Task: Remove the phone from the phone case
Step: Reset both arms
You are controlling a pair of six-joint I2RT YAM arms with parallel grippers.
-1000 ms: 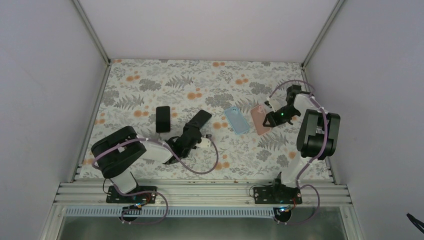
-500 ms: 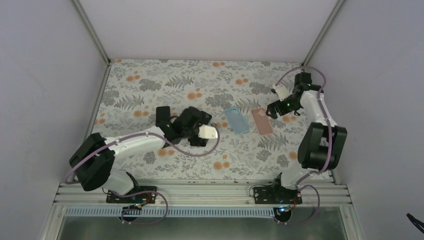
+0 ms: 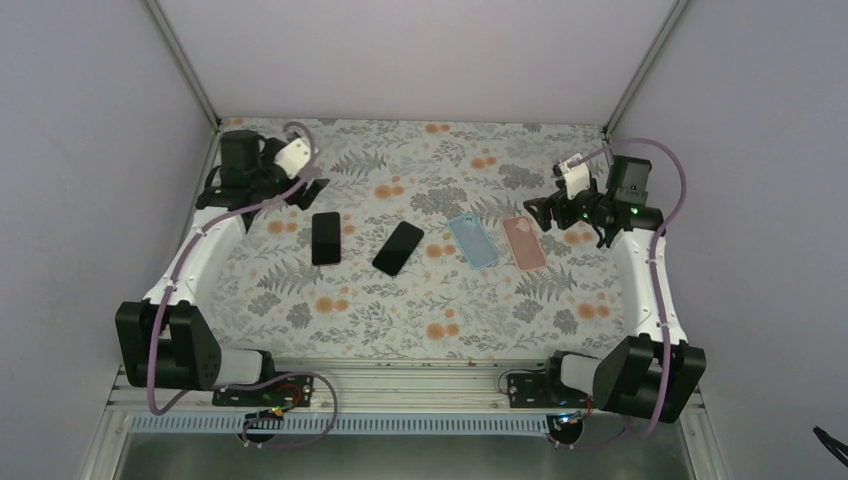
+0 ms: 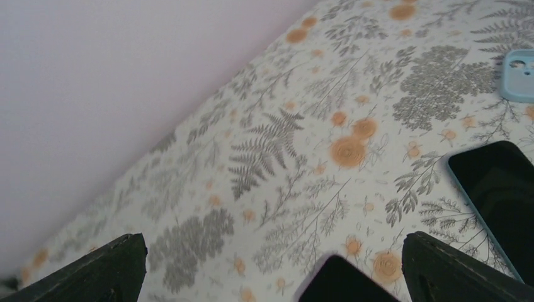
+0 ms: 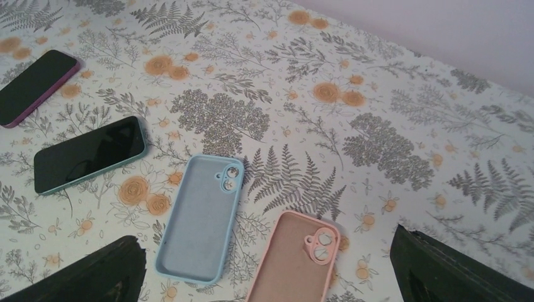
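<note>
Teal-rimmed phone point(image 3: 398, 248): dark screen up, uncased, flat on floral table point(image 3: 420, 310), just left of empty blue case point(image 3: 472, 240). Purple-rimmed phone point(image 3: 325, 238) farther left; pink case point(image 3: 524, 242) just right. Left gripper point(image 4: 272, 242), right gripper point(image 5: 267, 242): fingers spread wide.

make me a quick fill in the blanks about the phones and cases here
1. The case nearer the right gripper is ____, not blue.
2. The blue case holds ____ phone.
3. Left of it lie ____ dark phones.
4. The left gripper is ____, holding nothing.
Missing: pink; no; two; open.
</note>
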